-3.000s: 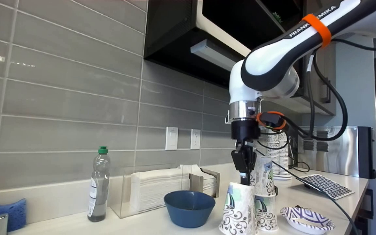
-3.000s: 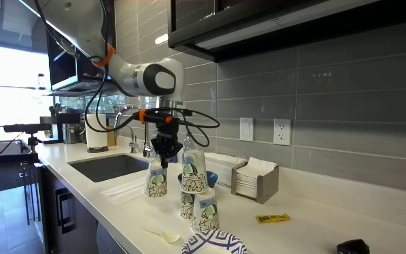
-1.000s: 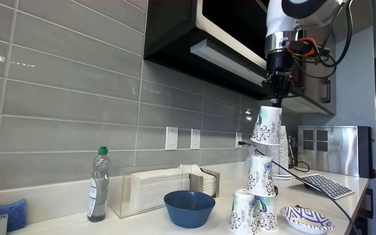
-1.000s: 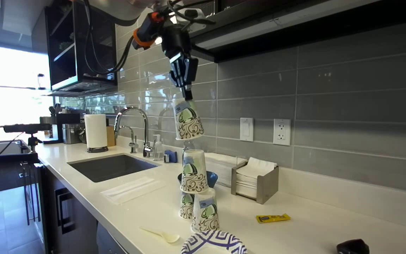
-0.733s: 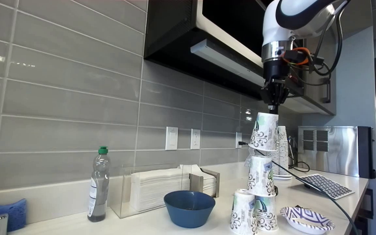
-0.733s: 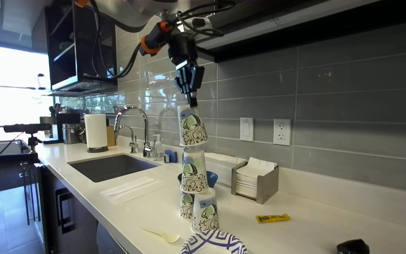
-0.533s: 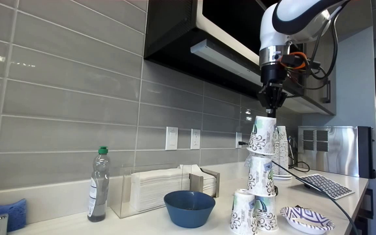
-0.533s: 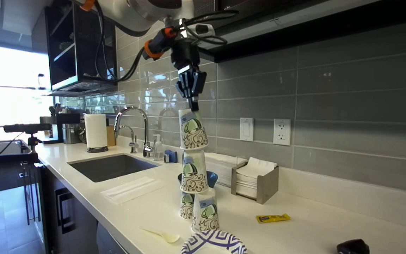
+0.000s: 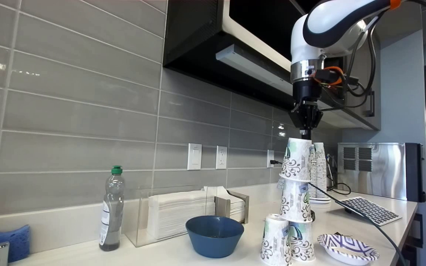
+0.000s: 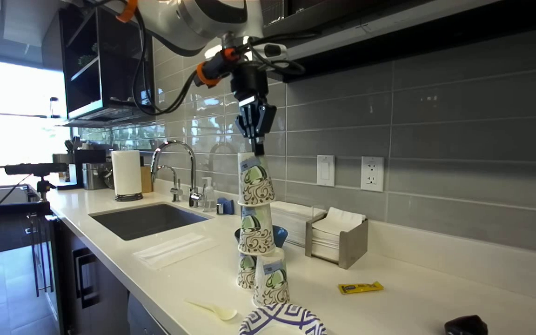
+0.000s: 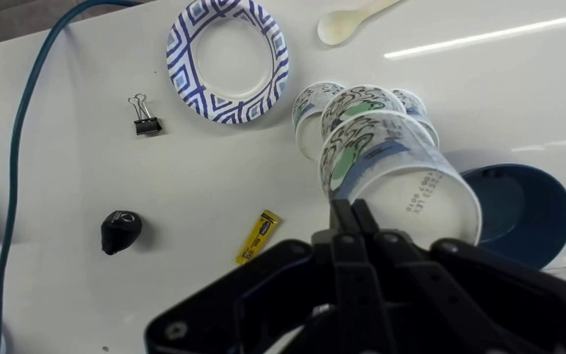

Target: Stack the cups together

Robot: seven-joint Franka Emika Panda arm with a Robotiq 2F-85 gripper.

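The cups are white tapered paper cups with bluish-green print, all upside down. My gripper [image 9: 305, 136] is shut on the base edge of a cup [image 9: 296, 160], seen also in an exterior view [image 10: 256, 181]. In the wrist view, the fingertips [image 11: 354, 204] pinch the near side of the held cup [image 11: 386, 142]. It is slightly tilted, its rim overlapping the top of the middle cup [image 9: 295, 203]. I cannot tell whether they touch. The middle cup stands across two lower cups [image 9: 275, 242] [image 9: 302, 242] on the counter, partly hidden in the wrist view.
A dark blue bowl [image 9: 215, 236] stands beside the cups. A patterned plate [image 9: 348, 249], spoon [image 10: 217, 311] and yellow packet [image 10: 360, 288] lie nearby. A napkin holder [image 10: 354, 242] is against the wall. A dark cabinet [image 9: 257, 79] overhangs from above; a cable [image 11: 14, 172] crosses the counter.
Three seconds ago the held cup was low beside the other cups. It was raised above the middle cup, and over the last second it has come down until its rim overlaps that cup's top.
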